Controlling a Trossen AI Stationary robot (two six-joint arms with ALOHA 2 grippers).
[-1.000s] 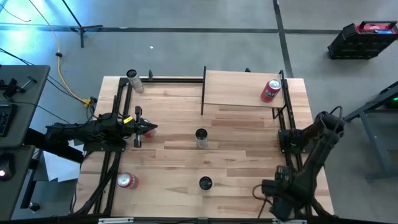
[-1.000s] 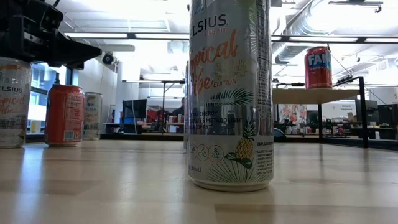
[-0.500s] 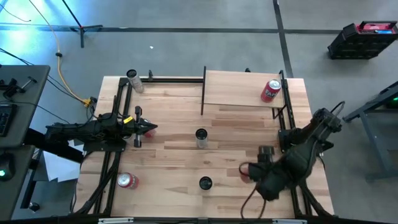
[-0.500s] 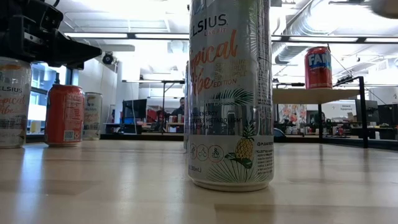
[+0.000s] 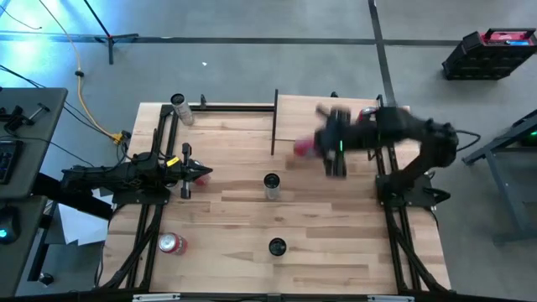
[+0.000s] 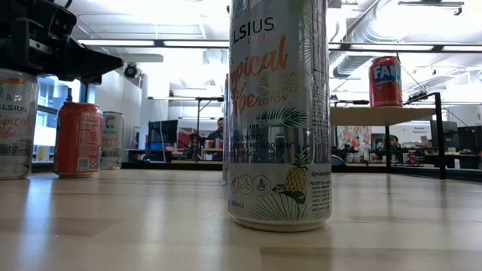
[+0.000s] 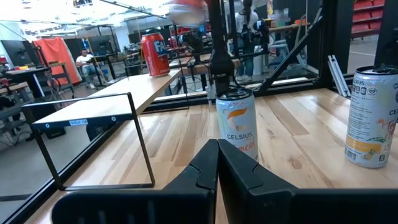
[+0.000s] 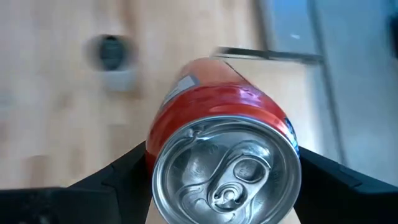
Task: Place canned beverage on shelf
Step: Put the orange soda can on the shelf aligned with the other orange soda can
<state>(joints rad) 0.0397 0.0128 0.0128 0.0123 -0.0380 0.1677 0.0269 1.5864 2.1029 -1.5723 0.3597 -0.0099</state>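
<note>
Red can in hand: the right gripper [image 5: 336,141] grasps a red can [image 8: 224,158] by its sides, held above the shelf [image 5: 310,113], not yet set down.
Done: one red can [image 6: 385,81] already stands on the shelf.
Left: lower the held can, release; silver cans [image 5: 271,184] and two more red cans [image 5: 172,243] wait on the desk [image 5: 235,218].
Left gripper [image 5: 200,174]: clenched, empty, idle at the desk's left side.

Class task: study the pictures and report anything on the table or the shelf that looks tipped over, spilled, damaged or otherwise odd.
Nothing stands out. The cans on the table stand upright, as does the red can on the shelf on the shelf. No spill or dent shows. The right gripper holds a red can above the shelf's front edge; the left gripper waits shut.
</note>
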